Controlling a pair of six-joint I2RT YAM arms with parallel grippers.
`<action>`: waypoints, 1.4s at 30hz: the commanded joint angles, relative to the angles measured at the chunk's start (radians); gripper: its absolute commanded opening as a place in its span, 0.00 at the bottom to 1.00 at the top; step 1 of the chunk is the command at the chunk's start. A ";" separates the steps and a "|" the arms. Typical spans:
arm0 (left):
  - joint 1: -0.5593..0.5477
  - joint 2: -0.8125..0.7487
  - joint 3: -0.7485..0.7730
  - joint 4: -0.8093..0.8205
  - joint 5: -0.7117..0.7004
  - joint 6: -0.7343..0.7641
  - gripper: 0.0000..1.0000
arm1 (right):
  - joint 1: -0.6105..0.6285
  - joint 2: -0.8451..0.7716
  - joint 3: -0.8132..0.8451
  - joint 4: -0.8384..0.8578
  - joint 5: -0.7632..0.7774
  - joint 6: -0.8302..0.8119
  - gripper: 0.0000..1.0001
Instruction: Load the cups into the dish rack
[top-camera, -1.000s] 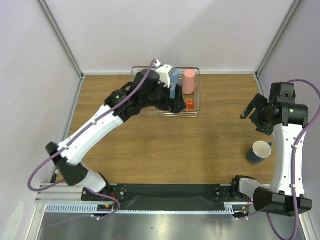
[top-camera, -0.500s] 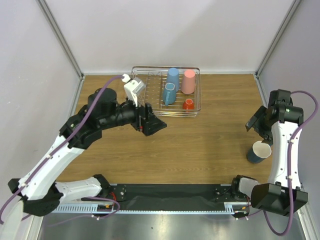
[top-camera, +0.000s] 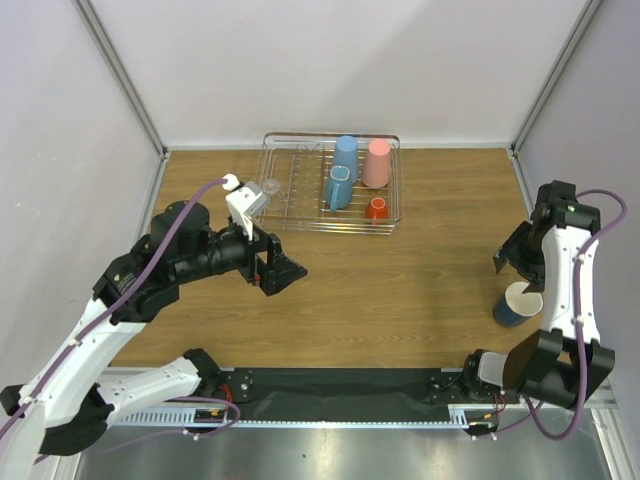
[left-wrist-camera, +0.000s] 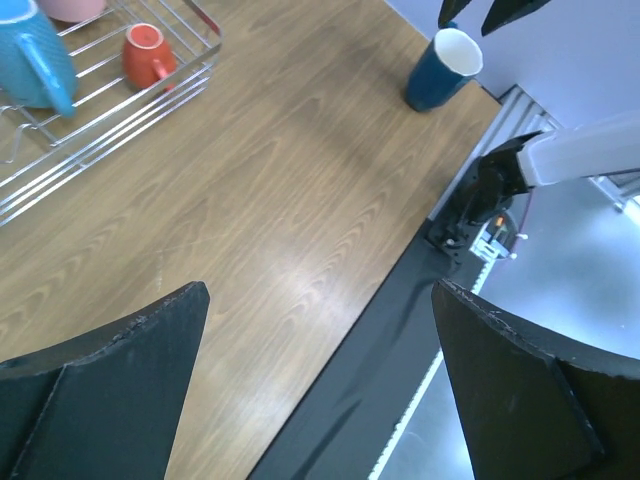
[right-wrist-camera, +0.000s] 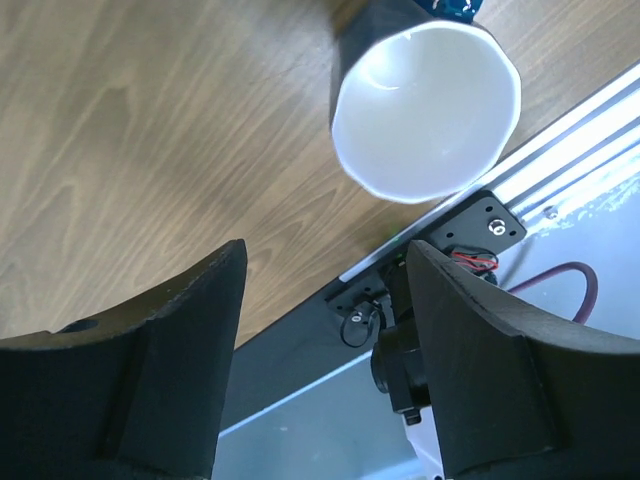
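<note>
The silver wire dish rack (top-camera: 300, 205) stands at the back of the table. In it are a light blue tumbler (top-camera: 345, 155), a blue cup (top-camera: 338, 188), a pink tumbler (top-camera: 378, 163) and a small orange cup (top-camera: 377, 208). A clear glass (top-camera: 270, 187) shows faintly at its left end. The dark blue white-lined mug (top-camera: 517, 303) stands upright on the table at the right. My left gripper (top-camera: 282, 272) is open and empty, near-left of the rack. My right gripper (top-camera: 515, 262) is open just above and behind the mug (right-wrist-camera: 425, 110). The left wrist view shows the rack (left-wrist-camera: 100, 120), the orange cup (left-wrist-camera: 145, 55) and the mug (left-wrist-camera: 440, 70).
The wooden table is walled by white panels at the back and sides. A black strip and a metal rail (top-camera: 330, 385) run along the near edge between the arm bases. The mug stands close to the table's right near corner.
My left arm has pulled back from the rack toward the near left, open and empty. My right gripper has come down and nearer, to just above the dark blue mug.
</note>
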 joint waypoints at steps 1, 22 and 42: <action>0.008 -0.010 0.028 -0.022 -0.061 0.061 0.99 | -0.010 0.035 -0.020 0.021 0.042 -0.006 0.70; 0.043 0.125 0.131 -0.074 -0.029 0.056 1.00 | -0.045 0.102 -0.261 0.328 -0.018 -0.006 0.56; 0.074 0.193 0.211 -0.133 -0.072 0.050 1.00 | 0.330 0.185 -0.136 0.311 0.089 0.113 0.00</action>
